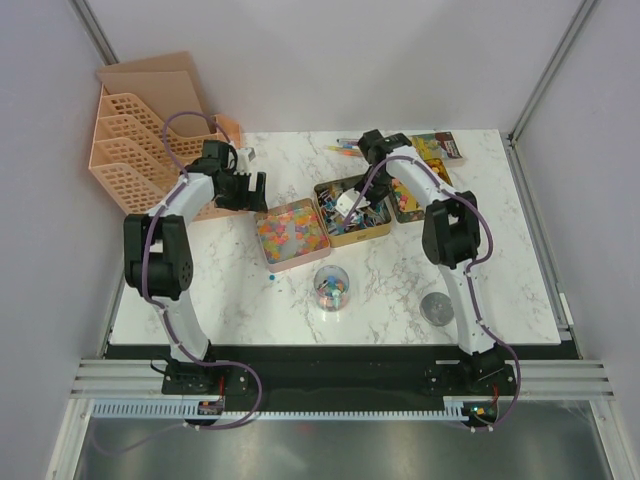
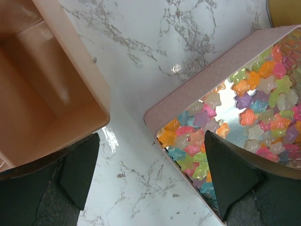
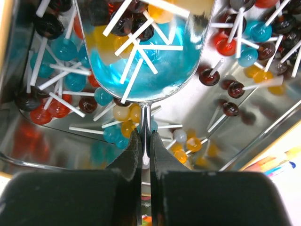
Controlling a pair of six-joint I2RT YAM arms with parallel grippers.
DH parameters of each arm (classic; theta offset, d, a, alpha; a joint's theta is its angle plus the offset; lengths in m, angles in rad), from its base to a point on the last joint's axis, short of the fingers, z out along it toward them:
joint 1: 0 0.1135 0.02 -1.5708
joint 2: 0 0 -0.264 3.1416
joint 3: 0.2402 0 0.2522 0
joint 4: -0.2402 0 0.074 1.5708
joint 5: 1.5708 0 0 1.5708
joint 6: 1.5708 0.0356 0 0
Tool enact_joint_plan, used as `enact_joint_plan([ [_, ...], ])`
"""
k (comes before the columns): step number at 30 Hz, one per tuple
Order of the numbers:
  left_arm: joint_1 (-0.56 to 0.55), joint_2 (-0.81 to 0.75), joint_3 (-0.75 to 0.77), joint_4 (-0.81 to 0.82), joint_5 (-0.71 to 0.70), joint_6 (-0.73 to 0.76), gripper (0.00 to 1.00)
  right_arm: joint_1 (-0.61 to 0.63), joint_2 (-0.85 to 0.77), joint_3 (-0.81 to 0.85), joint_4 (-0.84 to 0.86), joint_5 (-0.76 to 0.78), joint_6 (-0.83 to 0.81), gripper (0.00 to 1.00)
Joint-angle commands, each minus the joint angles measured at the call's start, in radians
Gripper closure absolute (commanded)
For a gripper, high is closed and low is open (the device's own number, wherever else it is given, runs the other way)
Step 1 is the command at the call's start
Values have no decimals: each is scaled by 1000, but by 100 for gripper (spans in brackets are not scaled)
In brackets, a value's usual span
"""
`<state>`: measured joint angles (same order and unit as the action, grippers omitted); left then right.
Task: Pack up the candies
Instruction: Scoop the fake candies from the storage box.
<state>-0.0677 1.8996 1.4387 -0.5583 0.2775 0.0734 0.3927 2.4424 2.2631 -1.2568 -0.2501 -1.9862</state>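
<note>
Peach file racks (image 1: 140, 140): stand at the far left of the bench (image 1: 400, 280), off the packing area; the nearest rack's wall is just beside the left fingers
Left fingers (image 1: 244, 190): spread wide and gripping nothing, over bare marble between the racks and the pink tin; probably parked there to leave the middle free for the other arm
Pink tin (image 2: 197, 89): lidless, left of centre, filled with star candies (image 2: 254, 99) in pink, orange, green and blue, open for scooping
Clear cup (image 1: 332, 288): upright in front of the tins with its mouth open and mixed candies already in it; it looks like the container being packed
Gold tin (image 1: 372, 232): just right of the pink tin, its shiny floor strewn with lollipops (image 3: 61, 75) on white sticks
Scoop (image 3: 146, 47): shiny metal, loaded with blue, yellow and dark lollipops, over the gold tin; its bowl points away from the wrist, which should keep the load from spilling
Right fingers (image 3: 146, 155): pressed together on the scoop's thin handle, a narrow pinch that could let the scoop twist
Round lid (image 1: 437, 307): flat on the bench near the right arm, apart from the cup, likely set aside until filling ends
Step in hand: holding a scoopful over the gold tin
</note>
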Motion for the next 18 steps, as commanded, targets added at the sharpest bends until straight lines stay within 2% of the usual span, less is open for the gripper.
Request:
enact_joint_plan([
  [1,2,33,54,8,-37,78,0,-25,-65,17,-67,-98,-141,100],
  [13,2,62,124,-8,-29,82,0,-61,-164,26,-4,-101,-43,100],
  [18,2,58,138,0,-23,68,0,-38,-249,-51,75,-46,44,100],
])
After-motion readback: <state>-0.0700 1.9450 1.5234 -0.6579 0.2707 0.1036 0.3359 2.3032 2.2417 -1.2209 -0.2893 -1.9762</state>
